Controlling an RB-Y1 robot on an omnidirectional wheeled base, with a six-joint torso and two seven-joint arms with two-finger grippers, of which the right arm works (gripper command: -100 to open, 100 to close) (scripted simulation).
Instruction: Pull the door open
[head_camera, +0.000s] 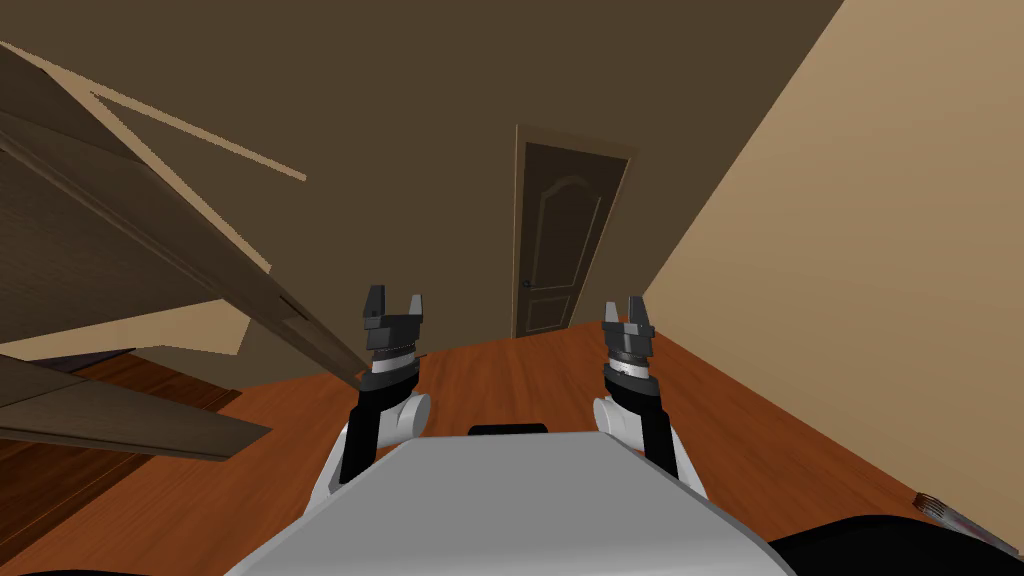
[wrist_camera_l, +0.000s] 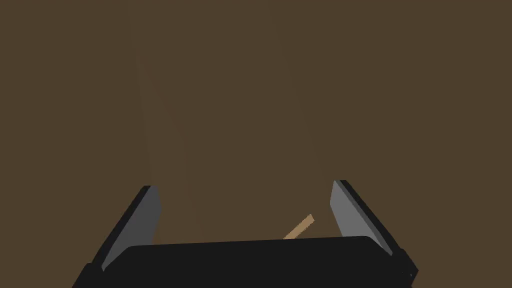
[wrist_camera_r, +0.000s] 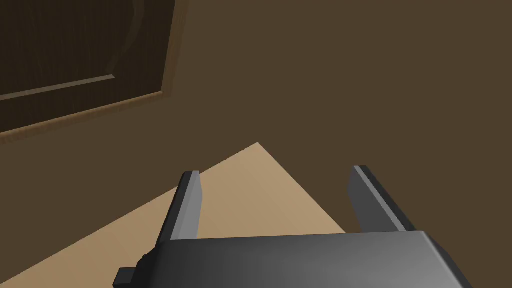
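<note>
— Two grippers in shot. State?
— Both open. The left gripper (head_camera: 395, 298) sits just left of ctr frame w/ fingers spread. The right gripper (head_camera: 624, 308) sits right of ctr, fingers likewise apart. They point up and fwd, side by side, well apart from each other.
— Where's the target?
— Ctr frame, a bit right, above and between the two grippers: the door (head_camera: 560, 240), set in the dark brown wall (head_camera: 400, 100) at the far end of the room. It's dark brown and panelled, w/ an arched upper panel and a lighter brown frame. Looks shut. It's well apart from both grippers.
— Handle?
— Small dark knob (head_camera: 526, 285) at the door's left edge, below mid-height. Too small to tell its shape.
— Rest of the pic?
— Reddish wood floor (head_camera: 520, 370) runs up to the door's foot. On the right side of frame a tan wall (head_camera: 860, 280) meets the brown one beside the door. Dark wood-grain panels (head_camera: 120, 260) slant from upper left toward ctr; can't tell what they belong to. Lower right corner has a striped item (head_camera: 950, 512), partly cut off, can't ID it.
— Right wrist cam?
— A corner of the door and its frame, beyond the spread fingers (wrist_camera_r: 187, 205).
</note>
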